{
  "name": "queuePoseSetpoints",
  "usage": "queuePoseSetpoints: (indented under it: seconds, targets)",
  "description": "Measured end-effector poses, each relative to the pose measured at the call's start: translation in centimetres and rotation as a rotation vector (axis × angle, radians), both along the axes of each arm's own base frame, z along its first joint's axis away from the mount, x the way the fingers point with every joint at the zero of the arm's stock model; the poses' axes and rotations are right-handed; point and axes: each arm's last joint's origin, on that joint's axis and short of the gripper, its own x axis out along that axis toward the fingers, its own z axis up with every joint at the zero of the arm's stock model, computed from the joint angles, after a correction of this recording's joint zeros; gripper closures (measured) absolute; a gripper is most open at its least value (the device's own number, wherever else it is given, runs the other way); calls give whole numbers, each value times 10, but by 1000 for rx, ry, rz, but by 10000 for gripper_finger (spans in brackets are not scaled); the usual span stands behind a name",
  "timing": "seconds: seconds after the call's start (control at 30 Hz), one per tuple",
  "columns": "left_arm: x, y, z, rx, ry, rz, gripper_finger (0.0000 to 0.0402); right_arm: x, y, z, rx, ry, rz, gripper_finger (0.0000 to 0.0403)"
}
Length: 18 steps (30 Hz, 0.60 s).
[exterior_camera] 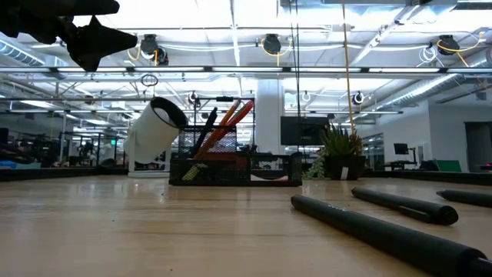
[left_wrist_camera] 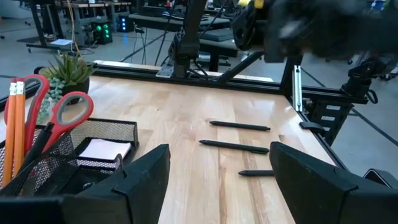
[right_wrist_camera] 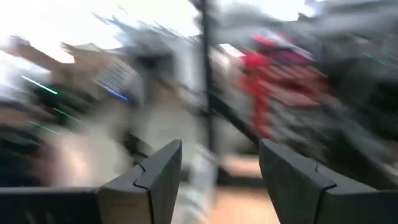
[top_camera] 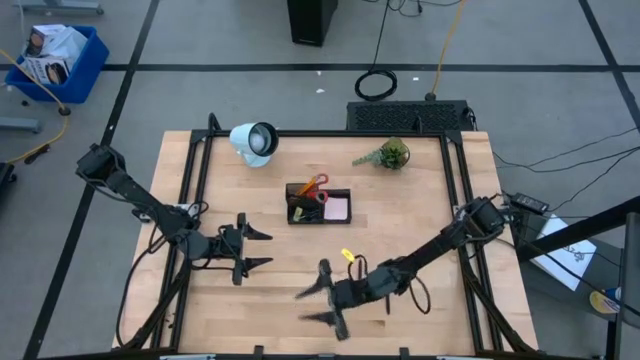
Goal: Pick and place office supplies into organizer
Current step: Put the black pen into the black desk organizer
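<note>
High view: overhead, straight down on the whole worktop (top_camera: 300,250).
Low view: worktop level, facing the organizer (exterior_camera: 231,165).
Shared: organizer (top_camera: 318,205), centre, toward 12 o'clock.

- black wire-mesh organizer tray (top_camera: 318,206)
- red-handled scissors (left_wrist_camera: 57,112)
- thin orange pencils (left_wrist_camera: 13,134)
- pink square sticky-note pad (top_camera: 336,208)
- slim black pens (left_wrist_camera: 239,126)
- pale blond wood-grain tabletop (top_camera: 405,220)

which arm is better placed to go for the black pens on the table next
Right, probably: the black pens lie toward its side of the table, near that arm. The right gripper is open. The left gripper, also open, faces them from farther off.
</note>
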Motion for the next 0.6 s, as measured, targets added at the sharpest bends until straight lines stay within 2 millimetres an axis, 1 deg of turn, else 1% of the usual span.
queuePoseSetpoints:
  seconds: [0.03,0.1,0.17,0.23,0.3,0.4,0.5,0.6]
  targets:
    - [0,0,0,0,0,0,123,0,0,-4,-35,57,-85,200]
    - [0,0,0,0,0,0,124,-1,-1,-6,-114,176,-326,202]
    - [0,0,0,1,1,0,123,-4,-1,-2,-166,260,-543,204]
    - [0,0,-1,9,13,1,124,-10,5,5,-213,318,-673,206]
    - [0,0,-3,17,22,1,123,-19,16,10,-255,369,-766,206]
    - [0,1,-3,20,23,4,123,-34,32,15,-276,401,-841,207]
    - [0,1,-3,21,23,4,123,-51,44,17,-254,383,-937,207]
    - [0,1,-3,12,24,6,123,-71,61,15,-230,347,-979,207]
